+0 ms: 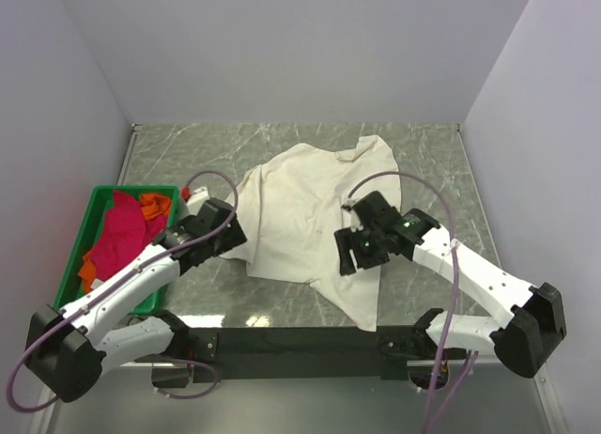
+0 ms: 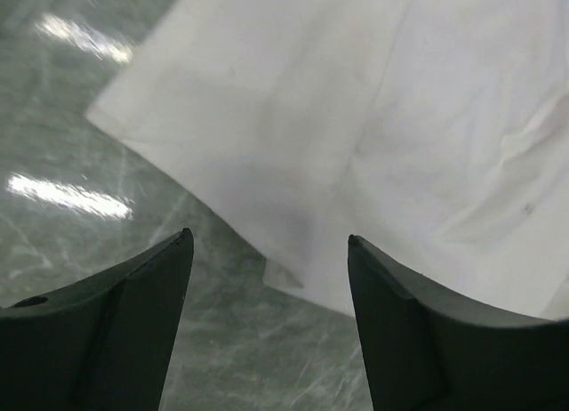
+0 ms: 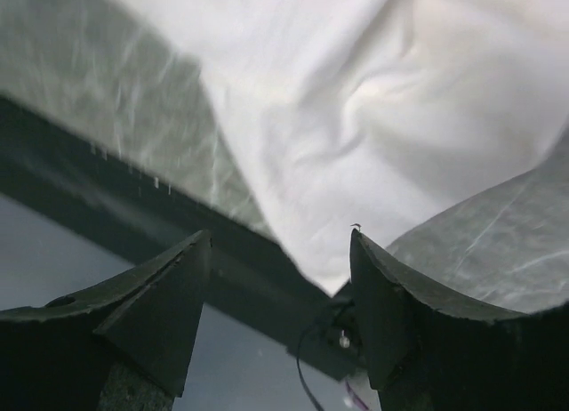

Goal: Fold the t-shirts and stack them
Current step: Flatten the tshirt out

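Observation:
A large cream t-shirt (image 1: 310, 218) lies rumpled and spread on the marble table, one corner reaching the near edge. It also shows in the left wrist view (image 2: 373, 117) and the right wrist view (image 3: 373, 100). My left gripper (image 1: 235, 229) is open and empty just above the shirt's left near edge (image 2: 270, 237). My right gripper (image 1: 355, 255) is open and empty above the shirt's near right corner (image 3: 280, 233). A crimson-pink shirt (image 1: 120, 232) and an orange shirt (image 1: 155, 207) lie crumpled in the green crate (image 1: 77, 237).
The green crate stands at the table's left side beside my left arm. A black base rail (image 1: 291, 340) runs along the near edge. White walls close the table at the back and sides.

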`<action>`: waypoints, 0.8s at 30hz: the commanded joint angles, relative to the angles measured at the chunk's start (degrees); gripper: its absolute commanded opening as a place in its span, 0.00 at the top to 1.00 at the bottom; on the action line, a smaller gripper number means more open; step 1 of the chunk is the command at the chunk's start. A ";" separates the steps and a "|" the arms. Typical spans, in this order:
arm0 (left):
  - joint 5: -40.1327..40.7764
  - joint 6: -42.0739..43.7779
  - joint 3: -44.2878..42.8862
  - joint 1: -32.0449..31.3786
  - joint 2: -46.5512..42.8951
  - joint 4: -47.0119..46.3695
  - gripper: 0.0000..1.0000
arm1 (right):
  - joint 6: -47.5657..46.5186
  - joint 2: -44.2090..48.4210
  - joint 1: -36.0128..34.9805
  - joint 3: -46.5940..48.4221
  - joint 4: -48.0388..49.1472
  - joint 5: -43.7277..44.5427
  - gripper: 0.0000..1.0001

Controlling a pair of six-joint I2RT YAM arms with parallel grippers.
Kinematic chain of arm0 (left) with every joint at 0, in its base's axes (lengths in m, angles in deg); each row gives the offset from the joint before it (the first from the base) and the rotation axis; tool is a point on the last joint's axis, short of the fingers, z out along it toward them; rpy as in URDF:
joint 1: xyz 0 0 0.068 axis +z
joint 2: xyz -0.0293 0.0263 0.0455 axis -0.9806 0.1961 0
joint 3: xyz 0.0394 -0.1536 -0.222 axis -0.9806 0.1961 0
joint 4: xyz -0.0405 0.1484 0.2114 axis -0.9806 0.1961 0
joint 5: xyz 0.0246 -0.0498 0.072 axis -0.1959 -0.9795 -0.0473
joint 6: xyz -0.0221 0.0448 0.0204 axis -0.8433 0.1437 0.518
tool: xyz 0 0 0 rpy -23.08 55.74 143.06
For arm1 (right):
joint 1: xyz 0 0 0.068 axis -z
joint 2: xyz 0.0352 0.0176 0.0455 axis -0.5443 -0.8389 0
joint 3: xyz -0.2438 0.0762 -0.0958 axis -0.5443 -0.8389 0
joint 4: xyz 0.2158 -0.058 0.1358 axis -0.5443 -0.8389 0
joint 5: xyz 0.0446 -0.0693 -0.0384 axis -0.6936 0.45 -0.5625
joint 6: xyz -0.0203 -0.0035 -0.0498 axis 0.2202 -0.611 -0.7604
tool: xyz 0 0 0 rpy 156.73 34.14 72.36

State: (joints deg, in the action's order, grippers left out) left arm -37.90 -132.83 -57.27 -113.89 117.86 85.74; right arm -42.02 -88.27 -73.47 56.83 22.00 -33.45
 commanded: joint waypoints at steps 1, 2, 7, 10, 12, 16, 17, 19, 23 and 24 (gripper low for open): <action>2.43 4.41 -2.05 5.74 -0.62 -1.13 0.25 | 3.07 1.06 6.20 -0.73 8.79 3.55 0.30; 1.21 5.21 -1.69 8.63 0.87 -2.01 0.25 | 4.03 0.89 7.78 -1.60 10.29 5.82 0.30; 2.16 8.99 -2.04 12.87 8.34 -6.76 0.25 | 9.57 0.36 16.74 -6.18 19.61 10.06 0.32; 2.34 10.22 -2.83 13.49 13.70 -8.69 0.25 | 11.33 -0.60 19.91 -7.76 23.30 12.43 0.32; 2.78 11.45 -4.06 13.75 17.92 -9.05 0.25 | 12.12 -1.92 23.16 -8.38 25.14 13.05 0.33; 4.27 13.91 -6.08 14.02 23.37 -9.05 0.27 | 12.22 -6.05 25.81 -7.77 26.03 14.54 0.35; 4.54 14.44 -6.26 14.02 24.69 -8.87 0.27 | 12.13 -6.84 25.90 -7.68 25.95 15.33 0.35; 5.15 15.75 -7.39 14.11 25.84 -8.26 0.27 | 12.21 -8.78 25.81 -7.41 25.51 17.34 0.35; 4.54 17.25 -8.63 14.11 28.30 -7.73 0.27 | 12.83 -11.15 25.81 -7.85 24.89 19.81 0.35; 4.45 17.43 -8.81 14.11 28.65 -7.73 0.28 | 13.09 -11.94 25.90 -7.94 24.89 19.91 0.35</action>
State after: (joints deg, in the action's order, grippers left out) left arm -34.84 -117.88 -63.67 -99.99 145.62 78.44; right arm -30.20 -99.52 -47.70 48.85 45.45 -17.25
